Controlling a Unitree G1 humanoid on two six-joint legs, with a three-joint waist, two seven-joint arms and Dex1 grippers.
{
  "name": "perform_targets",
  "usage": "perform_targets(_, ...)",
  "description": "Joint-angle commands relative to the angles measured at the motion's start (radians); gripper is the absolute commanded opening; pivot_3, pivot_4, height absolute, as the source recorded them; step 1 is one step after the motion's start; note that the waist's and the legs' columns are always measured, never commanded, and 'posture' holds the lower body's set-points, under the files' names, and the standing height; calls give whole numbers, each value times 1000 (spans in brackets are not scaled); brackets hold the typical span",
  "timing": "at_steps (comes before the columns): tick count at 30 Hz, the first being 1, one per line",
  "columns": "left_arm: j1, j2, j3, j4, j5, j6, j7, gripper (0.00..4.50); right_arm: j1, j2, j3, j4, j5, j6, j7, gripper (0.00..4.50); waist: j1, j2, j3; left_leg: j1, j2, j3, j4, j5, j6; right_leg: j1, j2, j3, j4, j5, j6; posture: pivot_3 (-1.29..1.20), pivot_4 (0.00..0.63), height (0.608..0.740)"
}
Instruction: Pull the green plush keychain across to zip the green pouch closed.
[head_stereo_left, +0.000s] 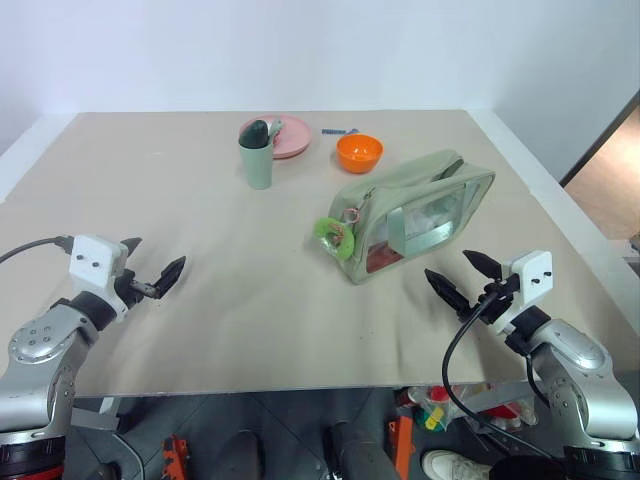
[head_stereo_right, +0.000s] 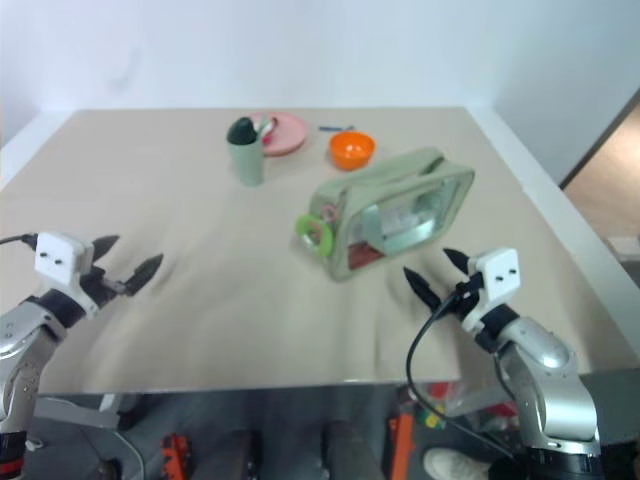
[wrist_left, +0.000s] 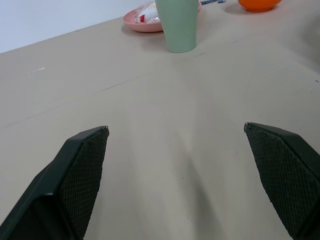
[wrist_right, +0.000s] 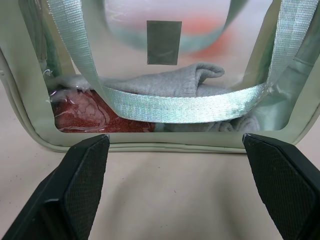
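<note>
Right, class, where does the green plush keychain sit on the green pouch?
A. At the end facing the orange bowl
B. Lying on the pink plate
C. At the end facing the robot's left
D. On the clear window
C: the green plush keychain hangs at the end of the green pouch that faces the robot's left, clear of the window.

Beige table (head_stereo_left: 200, 200) fills mid-frame; plain white wall (head_stereo_left: 300, 50) across the top; wooden floor (head_stereo_left: 610, 180) at right edge.
</note>
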Motion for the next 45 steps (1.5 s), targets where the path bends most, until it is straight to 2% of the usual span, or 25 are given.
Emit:
perform_targets(1,-5,13,1,-21,-17,-11,-22,4500,1,-8,-27,-40,10,-14,-1,4410,0,0,0,0,0,0,0,0,0,0,0,0,0,0,0,0,150,740)
perform_targets(4,6,5,0,-47,-88,9,-84,4500,6,-11,-27,-39,16,-10,6,4410,0,0,0,0,0,0,0,0,0,0,0,0,0,0,0,0,150,740)
perform_targets(14,34,46,-32,-69,-123,16,-196,4500,17,-32,-18,-47,30,-6,56,4410,0,0,0,0,0,0,0,0,0,0,0,0,0,0,0,0,150,740)
perform_targets(19,24,62,-43,-66,-131,20,-230,4500,-20,-22,-42,-74,87,28,32,4410,0,0,0,0,0,0,0,0,0,0,0,0,0,0,0,0,150,740)
perform_targets(21,-2,74,-52,-102,-181,67,-253,4500,-83,-65,-51,-97,113,60,39,4410,-2,1,1,0,0,0,0,0,0,0,0,0,0,0,0,0,150,740)
perform_targets(26,-42,179,-122,-266,-331,236,-355,4500,-360,-305,0,-6,82,72,216,4410,-2,3,4,-1,-1,4,2,0,0,-1,-1,3,0,1,1,0,150,740)
perform_targets(30,-97,204,-164,-321,-402,303,-368,4500,-607,-427,170,172,-85,-136,426,4410,-2,3,4,1,0,3,1,0,1,-1,0,2,0,0,0,0,150,740)
perform_targets(33,-155,176,-201,-334,-416,320,-334,4500,-747,-448,311,336,-238,-382,568,4410,-2,3,5,1,0,3,-1,-1,2,-1,1,1,0,-1,-1,0,150,740)
perform_targets(40,-174,136,-243,-339,-371,296,-282,4500,-895,-350,426,614,-362,-645,635,4410,-2,3,5,-1,0,2,-2,-2,1,-2,1,1,0,0,5,0,150,740)
perform_targets(45,-160,139,-230,-354,-356,287,-249,4500,-961,-337,457,769,-425,-781,653,2968,0,3,5,-4,0,1,-2,-2,1,-4,0,0,0,0,5,0,150,740)
